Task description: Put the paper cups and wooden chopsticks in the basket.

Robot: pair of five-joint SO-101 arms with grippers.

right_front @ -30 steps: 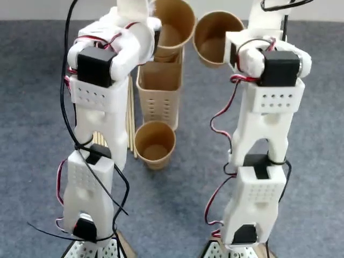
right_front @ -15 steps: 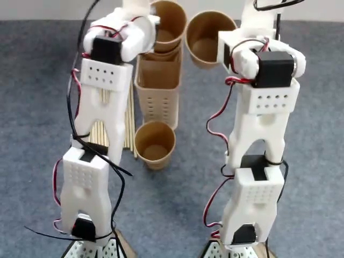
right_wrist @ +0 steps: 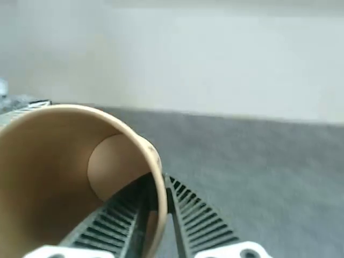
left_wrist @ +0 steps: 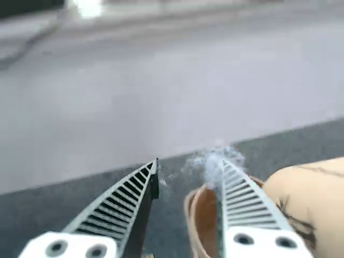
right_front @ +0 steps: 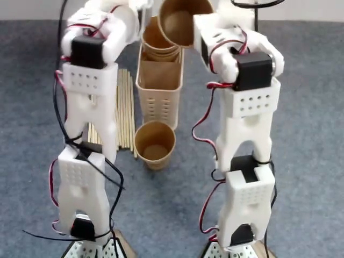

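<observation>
Over the far end of the basket (right_front: 158, 94): right tool (right_wrist: 161, 185) has a paper cup (right_front: 180, 21) pinched by its rim.
One finger sits inside the wall and one outside, clamped on it, just above the stacked cups (right_front: 158, 45) in the basket. Left tool (left_wrist: 188, 166) is about half open, gripping nothing. Loose cup (right_front: 155, 142) sits on the desk (right_front: 301, 107) at the basket's near end, chopsticks (right_front: 124, 107) lie alongside it. My guess is the cups are super light and crush easily, so rim grip, gentle squeeze. Chopsticks look stiff, thin and probably roll, so grab them mid-length.
</observation>
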